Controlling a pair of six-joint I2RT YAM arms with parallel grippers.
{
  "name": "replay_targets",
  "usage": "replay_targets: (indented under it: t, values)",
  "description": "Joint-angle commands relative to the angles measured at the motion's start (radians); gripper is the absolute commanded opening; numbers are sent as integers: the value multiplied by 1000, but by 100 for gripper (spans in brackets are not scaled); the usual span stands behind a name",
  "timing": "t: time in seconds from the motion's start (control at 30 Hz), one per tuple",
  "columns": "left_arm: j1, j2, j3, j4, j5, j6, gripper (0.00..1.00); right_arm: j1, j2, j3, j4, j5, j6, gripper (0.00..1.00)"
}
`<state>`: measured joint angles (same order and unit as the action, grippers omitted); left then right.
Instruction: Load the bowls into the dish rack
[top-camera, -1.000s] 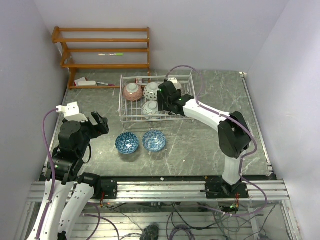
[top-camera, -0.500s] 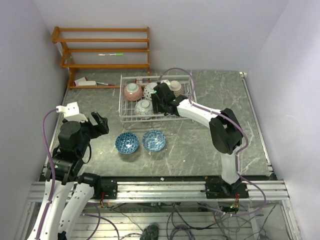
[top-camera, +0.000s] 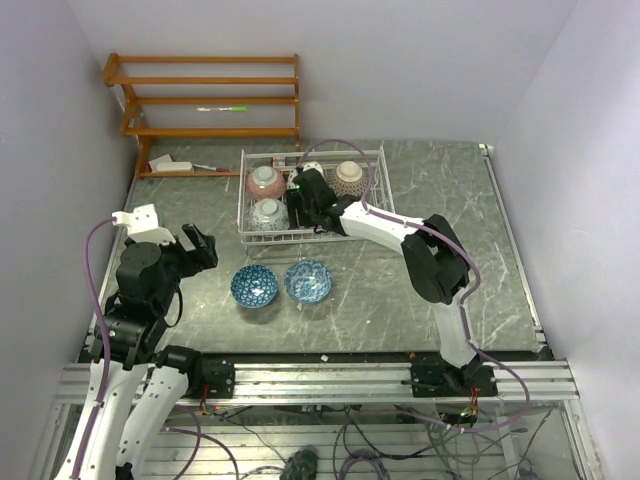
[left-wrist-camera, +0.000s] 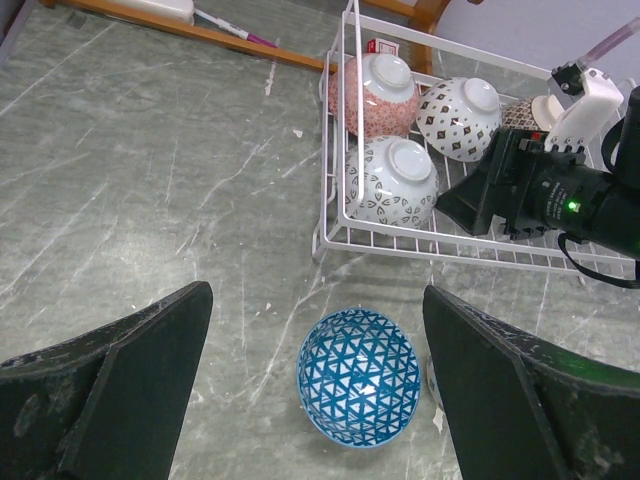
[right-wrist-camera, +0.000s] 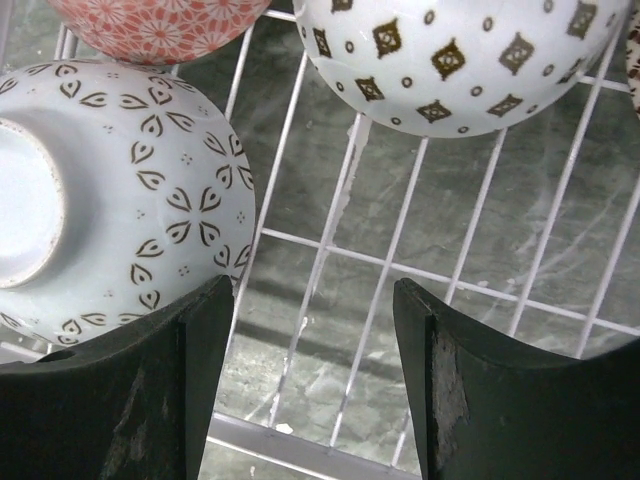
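The right gripper (right-wrist-camera: 312, 300) has its fingers spread around nothing, low over the wire floor of the white wire-grid dish rack (top-camera: 262, 240), one finger just beside an upturned white leaf-patterned bowl (right-wrist-camera: 120, 190). A red-patterned bowl (left-wrist-camera: 375, 92), a black-and-white diamond bowl (left-wrist-camera: 460, 105) and a tan bowl (top-camera: 348, 178) share the rack. The left gripper (left-wrist-camera: 315, 295) hangs spread and empty above the grey marbled table (left-wrist-camera: 150, 180), where a blue lattice-patterned bowl (top-camera: 254, 286) and a second blue bowl (top-camera: 308, 281) sit side by side.

Four bowls (top-camera: 265, 183) in dish rack (top-camera: 372, 195); two bowls (top-camera: 254, 285) side by side on table (top-camera: 400, 290), before rack.
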<state>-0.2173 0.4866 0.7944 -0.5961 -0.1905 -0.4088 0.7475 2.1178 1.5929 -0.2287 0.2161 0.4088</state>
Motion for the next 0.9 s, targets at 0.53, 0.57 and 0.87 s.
replay_targets:
  t: [0.53, 0.57, 0.87]
  values:
    - [13, -1, 0, 12, 9, -1, 98, 22, -159, -96, 132, 86, -22, 65]
    - [13, 1, 0, 11, 9, -1, 98, 22, -204, -129, 135, 105, -21, 65]
    - [14, 7, 0, 12, 8, -2, 98, 142, -494, -286, 90, 205, -64, 74]
